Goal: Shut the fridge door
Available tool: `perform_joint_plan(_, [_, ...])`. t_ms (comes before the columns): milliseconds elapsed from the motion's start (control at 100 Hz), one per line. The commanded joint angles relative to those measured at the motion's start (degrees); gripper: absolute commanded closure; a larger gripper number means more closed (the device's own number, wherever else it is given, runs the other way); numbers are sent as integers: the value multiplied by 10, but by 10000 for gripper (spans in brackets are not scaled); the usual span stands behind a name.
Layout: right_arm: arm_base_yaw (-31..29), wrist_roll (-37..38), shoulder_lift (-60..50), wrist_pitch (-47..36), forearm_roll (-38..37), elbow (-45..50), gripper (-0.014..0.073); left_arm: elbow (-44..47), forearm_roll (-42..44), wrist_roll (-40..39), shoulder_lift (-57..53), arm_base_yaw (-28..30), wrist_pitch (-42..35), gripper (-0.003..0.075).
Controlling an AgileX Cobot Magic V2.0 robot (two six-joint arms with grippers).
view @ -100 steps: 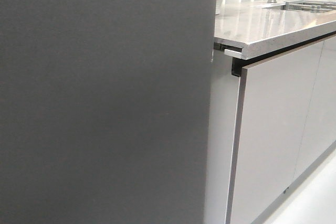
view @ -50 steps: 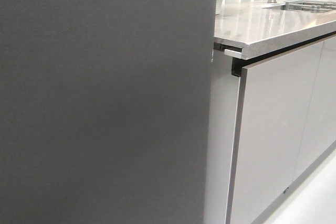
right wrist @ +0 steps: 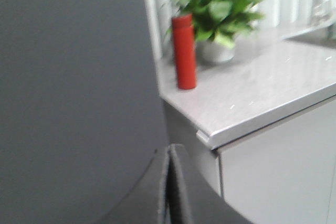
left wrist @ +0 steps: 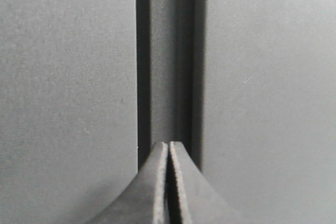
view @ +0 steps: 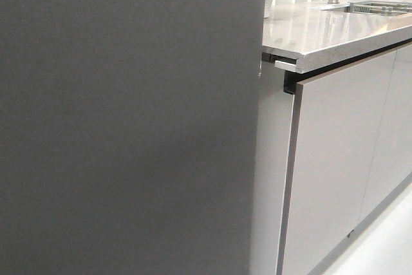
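1. Kitchen setting: pale stone surface [view: 335,30], light-grey cabinet fronts [view: 335,165], potted plant [right wrist: 218,6], red bottle [right wrist: 184,51].
2. Door [view: 122,120]: dark-grey panel, filled the front view's left, beside the cabinets.
3. Change over the last second: none visible; door judged nearly or fully shut.
4. Left gripper [left wrist: 168,148]: pressed together, empty, near a door seam. Right gripper [right wrist: 169,150]: likewise.
5. Writing: none legible.

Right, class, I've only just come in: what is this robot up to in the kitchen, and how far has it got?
The robot faces a dark-grey fridge door that fills most of the front view, beside a countertop. The left gripper, fingers pressed together, points at a narrow vertical seam between two dark panels. The right gripper, also shut, sits near the door's edge by a red bottle and plant. Neither holds anything.
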Motion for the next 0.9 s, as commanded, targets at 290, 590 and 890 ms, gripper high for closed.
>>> perform_joint_plan(290, [-17, -1, -102, -139, 8, 185, 638, 20, -4, -3, -12, -2, -41, 740])
perform_joint_plan(590, [-23, -1, -120, -123, 8, 194, 638, 20, -4, -3, -12, -2, -41, 740])
perform_joint_plan(890, [-23, -1, -120, -121, 8, 194, 638, 20, -4, -3, -12, -2, -41, 740])
